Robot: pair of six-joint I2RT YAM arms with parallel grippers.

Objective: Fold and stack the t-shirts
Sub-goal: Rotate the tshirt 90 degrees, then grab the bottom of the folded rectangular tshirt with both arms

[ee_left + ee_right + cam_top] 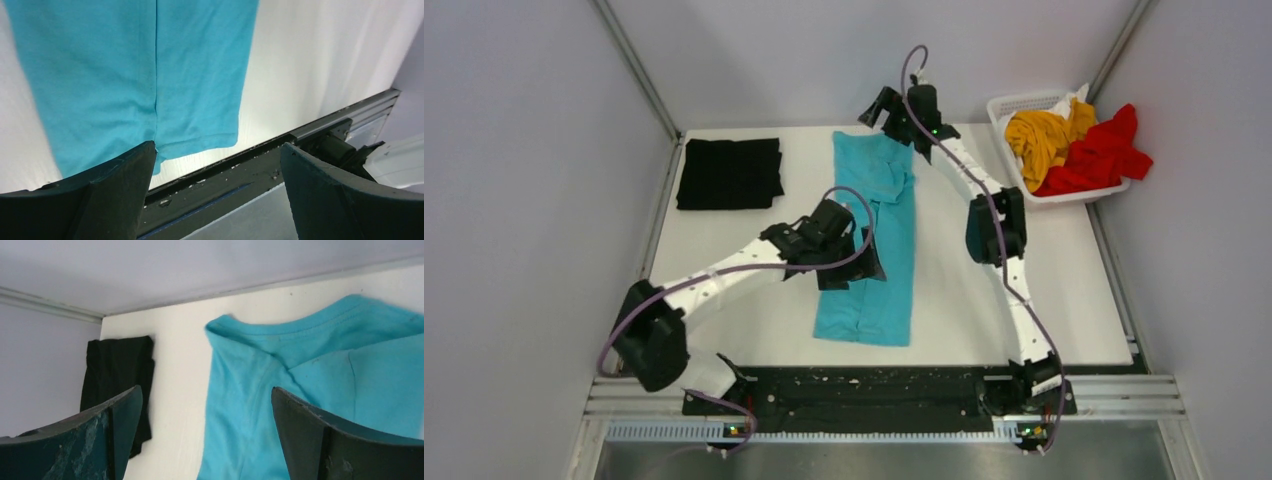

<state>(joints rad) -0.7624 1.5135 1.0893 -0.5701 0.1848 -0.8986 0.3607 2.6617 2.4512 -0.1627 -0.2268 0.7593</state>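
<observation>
The turquoise t-shirt (876, 240) lies on the table as a long narrow strip, collar at the far end. It also shows in the left wrist view (140, 75) and, collar end, in the right wrist view (310, 385). The black t-shirt (729, 172) lies folded at the far left, also in the right wrist view (117, 375). The mustard yellow t-shirt (1041, 135) and the red t-shirt (1099, 152) are heaped in the basket. My left gripper (859, 262) is open and empty above the strip's middle. My right gripper (884, 108) is open and empty above the collar end.
The white lattice basket (1014, 105) stands at the table's far right corner. A black rail (874, 385) carries the arm bases along the near edge. Grey walls close in the left, back and right sides.
</observation>
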